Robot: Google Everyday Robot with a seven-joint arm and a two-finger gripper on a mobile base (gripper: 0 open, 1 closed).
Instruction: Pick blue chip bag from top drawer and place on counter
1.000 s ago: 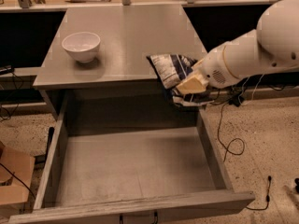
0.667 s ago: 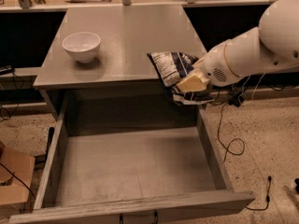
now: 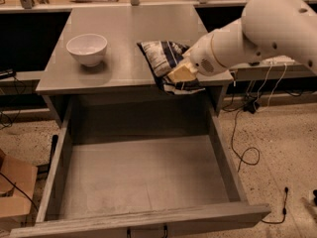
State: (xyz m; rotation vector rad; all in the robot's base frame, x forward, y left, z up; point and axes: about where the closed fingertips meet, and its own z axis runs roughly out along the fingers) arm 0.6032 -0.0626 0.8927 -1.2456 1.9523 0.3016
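- Blue chip bag [image 3: 162, 58] is out of the drawer. It is at the front right of the counter [image 3: 124, 31], with its lower end hanging a little past the front edge.
- I can't tell whether the bag's weight is on the counter top or whether it is held just above it. It is tilted, with the upper end further over the surface.
- The gripper [image 3: 182, 74] is right at the counter's front edge, closed onto the lower right part of the bag, with one tan finger pressed across the foil. It has not let go.
- The white arm [image 3: 267, 29] reaches in from the right, above that corner of the counter.
- To my eye the pick is done and the carry is still under way. What's left is to settle the bag fully onto the top, open the fingers and pull away.
- One worry is that the bag is so close to the edge that it could slide off on release. Further in would be safer.
- The top drawer [image 3: 148, 221] stands pulled wide open below, with nothing visible inside.
- A white bowl [image 3: 87, 48] sits on the left of the counter, well apart from the bag.
- A cardboard box [image 3: 15, 187] is on the floor to the left, and cables [image 3: 245, 150] trail on the right.
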